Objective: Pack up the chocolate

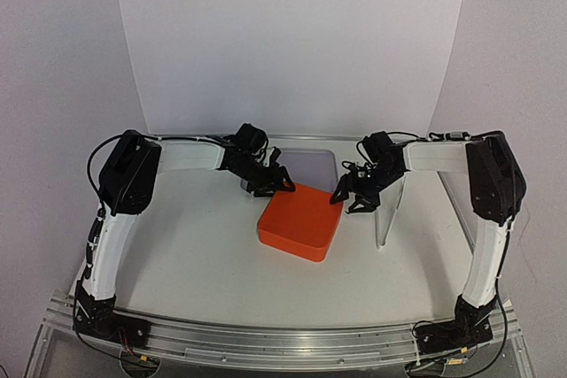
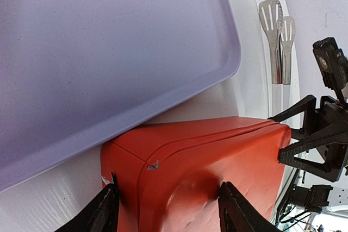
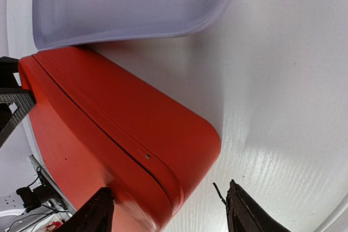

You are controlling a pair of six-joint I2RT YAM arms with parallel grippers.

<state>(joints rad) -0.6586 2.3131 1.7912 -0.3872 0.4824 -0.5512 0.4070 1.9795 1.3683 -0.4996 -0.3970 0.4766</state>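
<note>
Straddling the back corners of the orange box (image 1: 301,221), left gripper (image 1: 273,185) and right gripper (image 1: 348,199) both spread. Probably squaring it shut; chocolate unseen.

A white worktop (image 1: 195,254) lies under soft, even light. At 12 o'clock a curved white backdrop sheet (image 1: 292,42) rises behind it. Pale grey walls (image 1: 53,59) stand at 9 and 3 o'clock. An aluminium rail (image 1: 292,343) edges it at 6 o'clock.
</note>
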